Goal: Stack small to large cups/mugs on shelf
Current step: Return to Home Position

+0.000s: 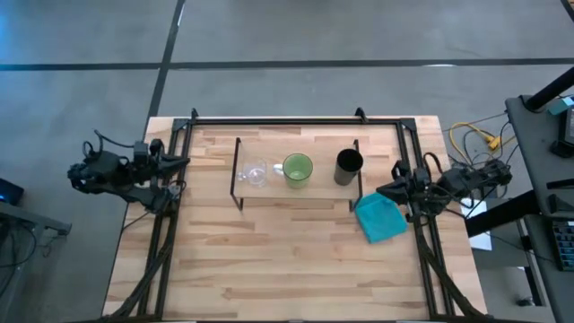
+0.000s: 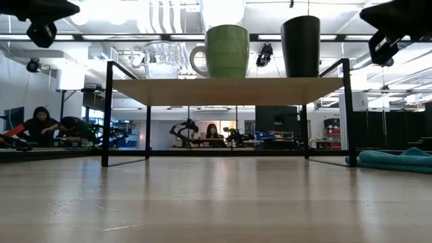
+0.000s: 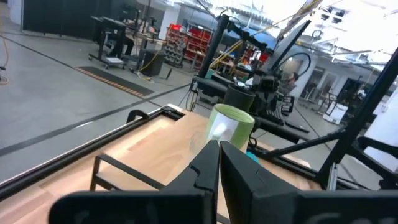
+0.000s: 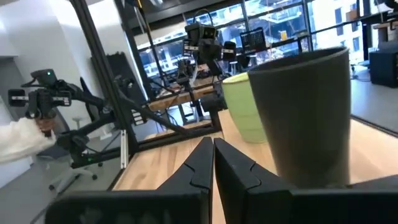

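Three vessels stand upright in a row on the shelf (image 1: 296, 193): the clear glass cup (image 1: 256, 173) toward the table's left, the light-green mug (image 1: 298, 170) in the middle, the black cup (image 1: 349, 166) toward the right. In the low view their bases rest on the board: glass cup (image 2: 161, 59), green mug (image 2: 226, 50), black cup (image 2: 300, 46). My left gripper (image 1: 186, 162) hovers at the table's left edge, shut, touching nothing. My right gripper (image 1: 383, 190) hovers right of the shelf, shut, empty. In the right wrist view the black cup (image 4: 308, 112) is close ahead.
A crumpled blue cloth (image 1: 380, 218) lies on the table by the shelf's right leg, just below my right gripper. A black metal frame (image 1: 296, 119) borders the table's far and side edges. Bare wood stretches toward the near edge. People sit in the room beyond (image 2: 40, 125).
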Action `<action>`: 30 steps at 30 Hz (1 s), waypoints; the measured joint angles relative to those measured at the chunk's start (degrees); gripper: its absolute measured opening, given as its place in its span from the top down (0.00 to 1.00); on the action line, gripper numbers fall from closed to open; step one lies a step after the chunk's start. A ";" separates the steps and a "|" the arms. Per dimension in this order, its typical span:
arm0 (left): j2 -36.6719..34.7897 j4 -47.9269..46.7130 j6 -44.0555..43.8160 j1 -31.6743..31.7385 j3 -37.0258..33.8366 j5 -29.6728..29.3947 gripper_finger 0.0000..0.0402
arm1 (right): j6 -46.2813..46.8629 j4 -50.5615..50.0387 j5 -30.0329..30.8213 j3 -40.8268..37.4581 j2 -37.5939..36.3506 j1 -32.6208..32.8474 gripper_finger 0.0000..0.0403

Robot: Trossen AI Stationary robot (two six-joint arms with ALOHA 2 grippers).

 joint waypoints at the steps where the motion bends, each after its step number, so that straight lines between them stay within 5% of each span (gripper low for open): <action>1: 0.00 1.04 0.00 0.01 -0.98 -0.01 1.00 | 0.10 1.04 -0.08 -0.83 0.09 0.00 0.98; 14: -0.07 8.65 -0.07 -0.01 -9.12 0.06 1.00 | 6.55 11.18 -0.20 -11.40 -0.01 0.00 0.98; 30: -0.11 31.50 -0.11 -0.01 -26.51 4.57 1.00 | 7.75 10.52 0.13 -11.31 0.13 0.00 0.98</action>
